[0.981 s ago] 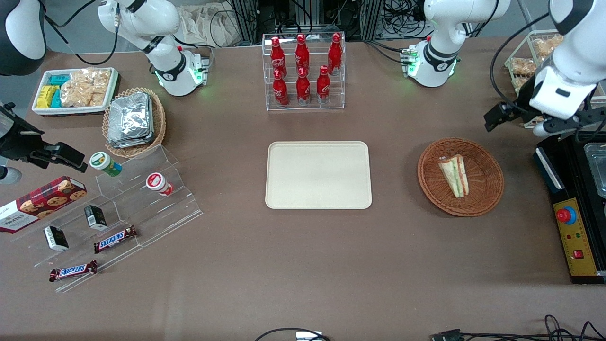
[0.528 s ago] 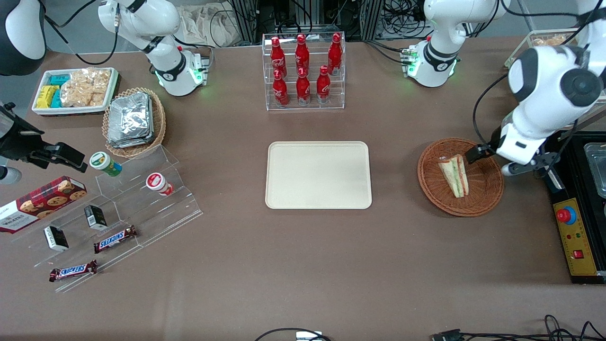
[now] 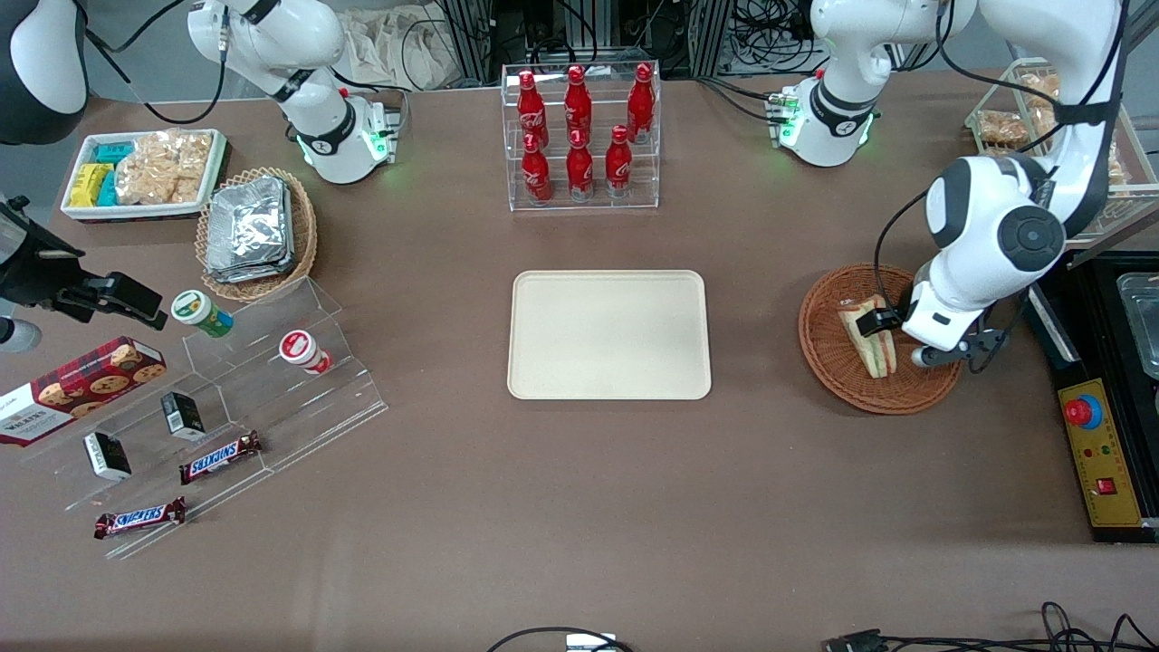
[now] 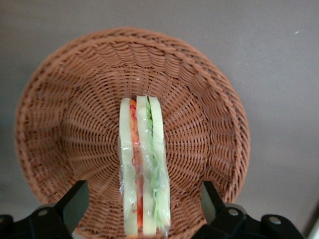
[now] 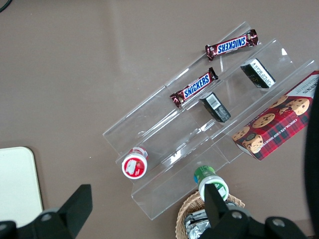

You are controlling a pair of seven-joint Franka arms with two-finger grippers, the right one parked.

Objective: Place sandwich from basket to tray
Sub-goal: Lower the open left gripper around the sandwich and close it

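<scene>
- Front view: the tray [image 3: 608, 334] sits bare mid-table, awaiting its load.
- The sandwich [image 3: 869, 337] lies in the basket [image 3: 838, 362], unlifted.
- The gripper [image 4: 144, 204] has descended over it within a second, fingers [image 4: 75, 201] spread astride; closing seems next.

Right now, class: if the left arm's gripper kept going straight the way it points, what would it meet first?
Probably the clear-wrapped triangular sandwich in the round reddish-brown wicker basket; the open gripper straddles it from above.
</scene>
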